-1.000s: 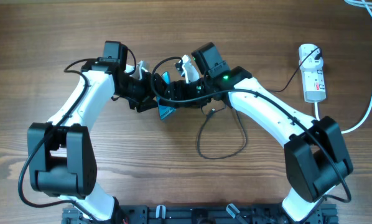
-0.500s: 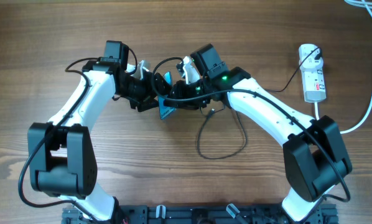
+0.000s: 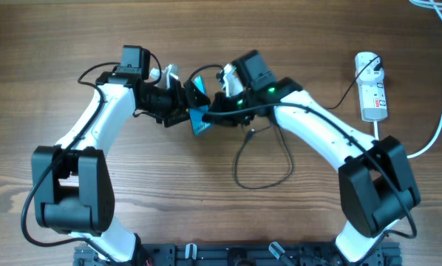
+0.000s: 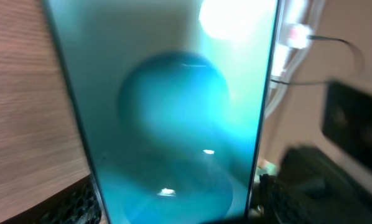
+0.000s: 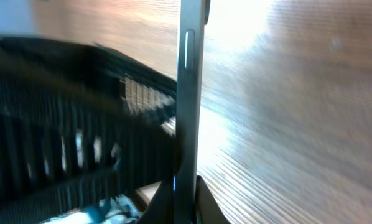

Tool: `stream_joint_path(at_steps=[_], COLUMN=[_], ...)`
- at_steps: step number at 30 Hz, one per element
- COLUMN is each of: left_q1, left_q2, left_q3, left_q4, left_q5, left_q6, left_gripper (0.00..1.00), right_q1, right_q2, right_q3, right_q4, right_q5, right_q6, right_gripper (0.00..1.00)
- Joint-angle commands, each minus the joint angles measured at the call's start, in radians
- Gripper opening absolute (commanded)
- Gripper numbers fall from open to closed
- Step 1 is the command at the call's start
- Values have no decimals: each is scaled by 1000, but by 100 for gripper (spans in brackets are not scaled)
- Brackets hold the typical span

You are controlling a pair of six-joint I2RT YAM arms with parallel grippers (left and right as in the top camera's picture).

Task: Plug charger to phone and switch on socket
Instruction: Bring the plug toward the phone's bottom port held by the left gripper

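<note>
The phone (image 3: 199, 123), its screen bright cyan, is held on edge above the table between both arms. My right gripper (image 3: 211, 111) is shut on it: in the right wrist view the phone's thin edge (image 5: 187, 93) stands pinched between the two fingers (image 5: 208, 208). My left gripper (image 3: 184, 103) is open around the phone's width. The cyan screen (image 4: 173, 112) fills the left wrist view, and a small gap shows beside the right finger (image 4: 279, 193). The charger (image 3: 264, 159) lies as a black loop, its small tip (image 3: 249, 134) free on the wood. Its other end runs to the socket (image 3: 373, 100).
The socket's thick white cord (image 3: 428, 144) runs off the right edge of the table. The charger cable passes under my right forearm (image 3: 317, 137). Bare wood table (image 3: 206, 214) lies in front of both arms.
My right gripper has closed onto the phone's edge. My left gripper has widened around the phone. Both wrists and the phone have shifted slightly toward the far side.
</note>
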Motion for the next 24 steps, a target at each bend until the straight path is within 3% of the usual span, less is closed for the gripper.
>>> stream_joint_path(at_steps=[1, 6, 9, 15, 24], left_q1=[26, 80, 99, 112, 112], left_q2=[-35, -42, -53, -94, -186], left_q3=[20, 20, 22, 22, 22], left_q4=[70, 324, 439, 547, 604], left_q5=[339, 732, 729, 729, 729], left_q6=[108, 99, -8, -63, -62], left_gripper=[83, 79, 75, 68, 73], right_q1=[-64, -122, -127, -127, -147], right_q2=[12, 12, 12, 12, 12], right_q3=[1, 1, 1, 1, 1], right_q4=[129, 304, 303, 350, 674], right_q5=[-367, -577, -576, -534, -527], right_q6=[-12, 59, 58, 58, 248], right_gripper=[4, 4, 4, 4, 4])
